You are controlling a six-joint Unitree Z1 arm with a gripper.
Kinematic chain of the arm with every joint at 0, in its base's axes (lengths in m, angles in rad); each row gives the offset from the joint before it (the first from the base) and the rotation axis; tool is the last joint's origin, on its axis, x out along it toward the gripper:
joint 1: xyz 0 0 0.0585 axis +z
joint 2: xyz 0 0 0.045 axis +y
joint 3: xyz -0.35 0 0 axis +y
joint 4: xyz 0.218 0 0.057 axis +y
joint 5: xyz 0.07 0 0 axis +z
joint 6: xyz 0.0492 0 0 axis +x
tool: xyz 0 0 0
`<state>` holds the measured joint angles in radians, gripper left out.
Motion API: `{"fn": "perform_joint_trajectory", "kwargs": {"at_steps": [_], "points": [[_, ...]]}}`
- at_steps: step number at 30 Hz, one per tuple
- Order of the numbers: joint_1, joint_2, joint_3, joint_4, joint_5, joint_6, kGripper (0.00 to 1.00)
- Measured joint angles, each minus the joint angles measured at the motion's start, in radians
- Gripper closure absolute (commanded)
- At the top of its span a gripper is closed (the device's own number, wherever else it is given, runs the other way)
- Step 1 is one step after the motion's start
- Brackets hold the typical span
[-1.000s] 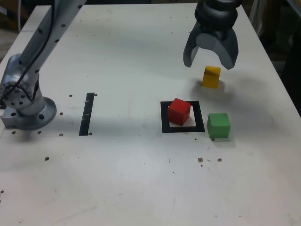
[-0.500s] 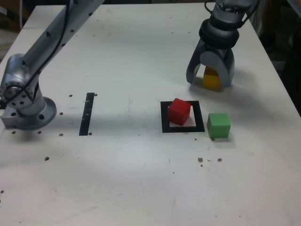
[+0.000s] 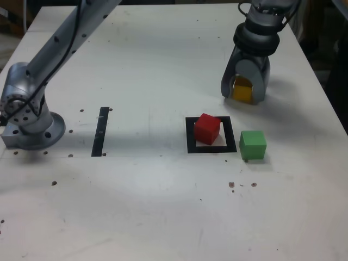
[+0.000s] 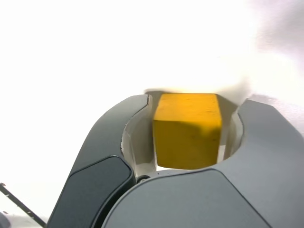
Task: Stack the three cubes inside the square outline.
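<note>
The yellow cube (image 3: 242,91) rests on the white table at the back of the exterior view's right side. My gripper (image 3: 243,98) has come down over it, jaws closed in against two opposite sides. In the wrist view the yellow cube (image 4: 187,130) fills the space between the dark fingers (image 4: 109,156), whose pale inner faces meet its sides. The red cube (image 3: 207,128) sits inside the square outline (image 3: 190,147), turned slightly askew. Just outside the outline, on the exterior view's right, stands the green cube (image 3: 253,144).
A narrow black strip (image 3: 100,131) lies on the table at the exterior view's left, near the arm's base (image 3: 30,122). The arm's link crosses above the back left. Small dark specks (image 3: 231,185) dot the tabletop. The table's right edge runs close to the gripper.
The gripper dropped from above the yellow cube down around it, then its jaws narrowed onto the cube's sides. The red and green cubes have not moved.
</note>
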<state>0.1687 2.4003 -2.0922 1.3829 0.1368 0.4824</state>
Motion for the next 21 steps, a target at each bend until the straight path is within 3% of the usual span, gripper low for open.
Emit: {"fn": "perform_joint_trajectory", "kwargs": {"at_steps": [13,21], "points": [[-0.001,-0.011,-0.013,0.025,0.005,-0.005,0.84],[-0.097,-0.169,0.030,0.096,0.045,-0.071,0.87]]}}
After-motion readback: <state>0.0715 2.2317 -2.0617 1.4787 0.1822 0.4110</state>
